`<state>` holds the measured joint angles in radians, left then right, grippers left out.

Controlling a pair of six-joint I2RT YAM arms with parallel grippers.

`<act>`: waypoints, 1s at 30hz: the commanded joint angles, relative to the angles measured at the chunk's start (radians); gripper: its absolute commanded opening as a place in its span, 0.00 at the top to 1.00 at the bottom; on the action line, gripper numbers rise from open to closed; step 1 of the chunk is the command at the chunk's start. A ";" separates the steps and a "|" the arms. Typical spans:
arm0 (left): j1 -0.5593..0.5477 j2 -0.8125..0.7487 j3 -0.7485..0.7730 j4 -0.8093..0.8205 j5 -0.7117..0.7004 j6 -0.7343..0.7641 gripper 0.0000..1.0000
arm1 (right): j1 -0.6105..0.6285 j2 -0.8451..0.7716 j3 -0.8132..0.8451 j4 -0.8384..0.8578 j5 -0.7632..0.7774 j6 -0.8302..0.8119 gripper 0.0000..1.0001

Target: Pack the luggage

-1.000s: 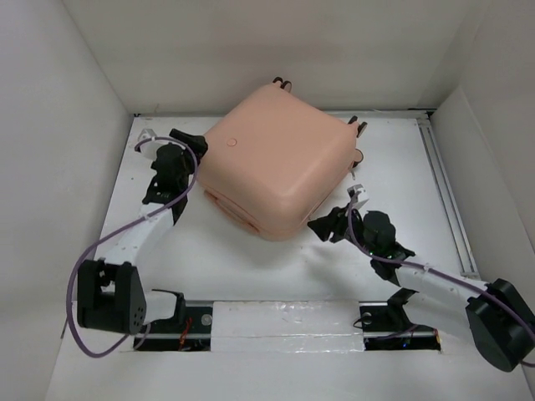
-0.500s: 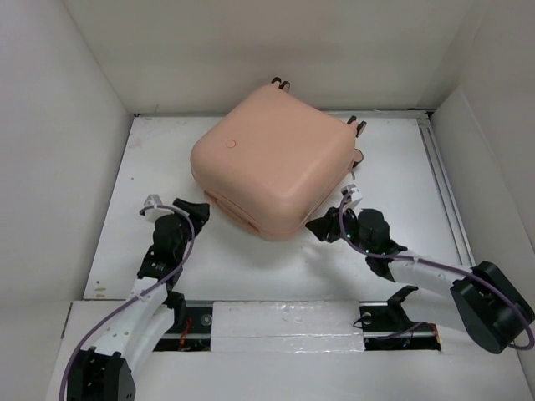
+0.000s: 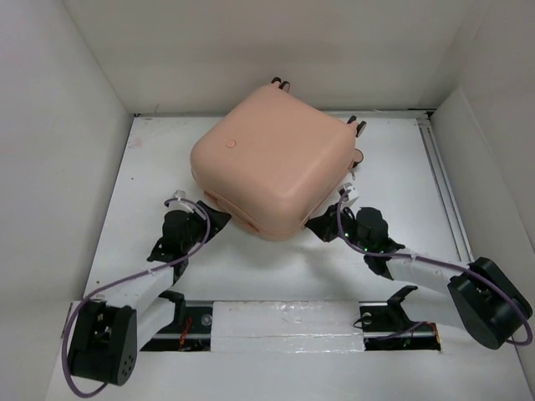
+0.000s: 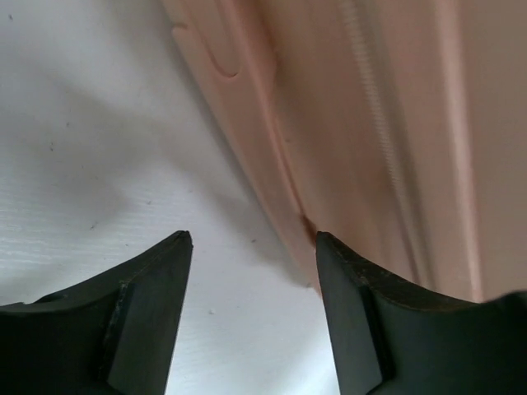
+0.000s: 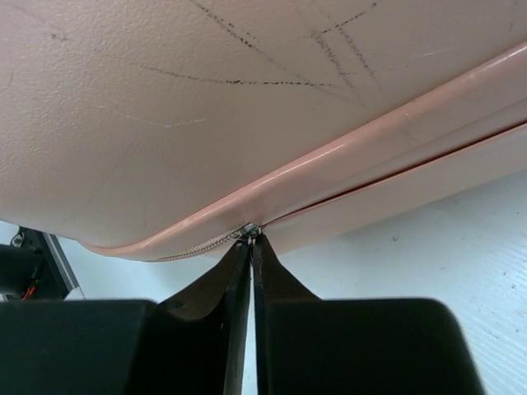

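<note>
Enclosure, three-sided: plain white back wall [image 3: 276, 42], left wall [image 3: 50, 167] and right wall [image 3: 501, 142], all matte and unmarked, rising from the edges of the worktop and meeting in shaded corners. Worktop [image 3: 393, 159]: flat white board, faintly scuffed and speckled, with a pale metal rail [image 3: 445, 188] running front to back along its right edge and a white strip [image 3: 284, 322] across the near edge, a dark slot at either end of it. Lighting: soft and even, shadows faint, the left wall greyer than the rest.
</note>
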<state>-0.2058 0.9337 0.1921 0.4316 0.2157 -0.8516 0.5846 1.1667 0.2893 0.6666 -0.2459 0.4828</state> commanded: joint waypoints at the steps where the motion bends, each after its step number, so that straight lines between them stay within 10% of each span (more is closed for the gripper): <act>1: 0.000 0.092 0.050 0.073 0.066 0.051 0.44 | 0.014 0.008 0.034 0.093 0.029 -0.001 0.91; 15: -0.059 0.282 0.107 0.272 0.073 0.025 0.56 | 0.271 -0.157 0.027 -0.297 0.256 0.069 1.00; 21: -0.148 0.365 0.144 0.322 0.010 -0.006 1.00 | 0.408 -0.177 0.079 -0.452 0.332 0.157 1.00; 30: -0.387 0.355 0.124 0.374 -0.189 -0.072 1.00 | 0.511 0.008 0.259 -0.401 0.381 0.188 1.00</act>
<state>-0.4446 1.2926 0.2928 0.7246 0.0116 -0.9569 1.0378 1.1278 0.4541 0.2661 0.2302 0.6346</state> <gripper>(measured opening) 0.193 0.012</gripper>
